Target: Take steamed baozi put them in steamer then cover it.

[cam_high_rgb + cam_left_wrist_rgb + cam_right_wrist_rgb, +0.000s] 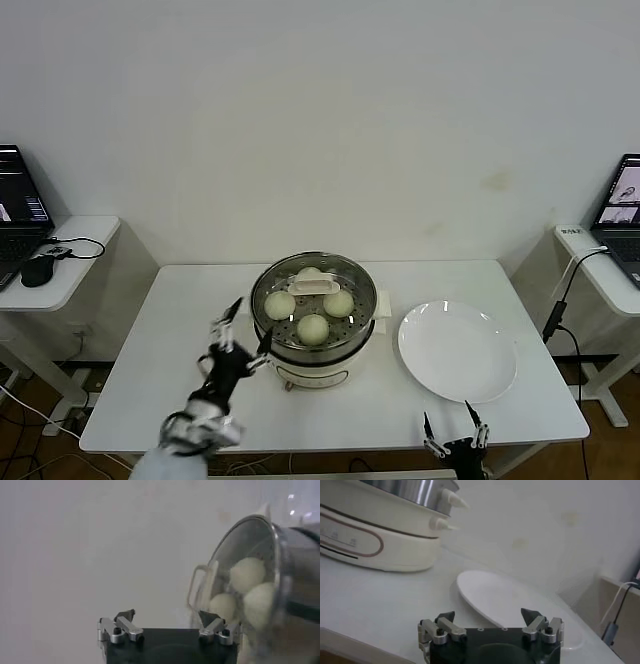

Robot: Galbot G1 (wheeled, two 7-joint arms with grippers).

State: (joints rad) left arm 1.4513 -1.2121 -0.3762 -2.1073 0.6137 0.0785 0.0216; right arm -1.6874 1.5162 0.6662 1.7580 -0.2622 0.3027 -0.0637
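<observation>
Four baozi (pixel 313 328) in the steamer (pixel 313 310), at table centre, sealed under the cover (pixel 314 289): glass lid seated flat on the pot rim, its bar handle lying crosswise, long axis left to right in the head view. Three buns plain through the glass, the fourth partly hidden behind the handle. Seen from the left wrist, baozi (pixel 247 575) pressed close under the cover (pixel 235 570), rim apparently flush. Just left of the pot, the left gripper (pixel 240 335): jaws spread wide, nothing between them, tips close beside the steamer wall but apart from it, pointing up and toward the lid. In its own wrist view, left gripper (pixel 167 625) empty, fingers well apart, pot off to one side. From that pincer, the cover's handle lies ahead and to the right, above finger level; nearer this arm than the other by far. Task judged essentially done; what remains is probably only backing the left arm clear without nudging the lid. To the steamer's right, a white plate (pixel 458 352), bare. At the near table edge, below the plate, the right gripper (pixel 455 432): parked, jaws wide, holding nothing. Same in its wrist view, right gripper (pixel 490 622) empty, plate (pixel 510 600) just ahead, steamer (pixel 380 535) farther off.
</observation>
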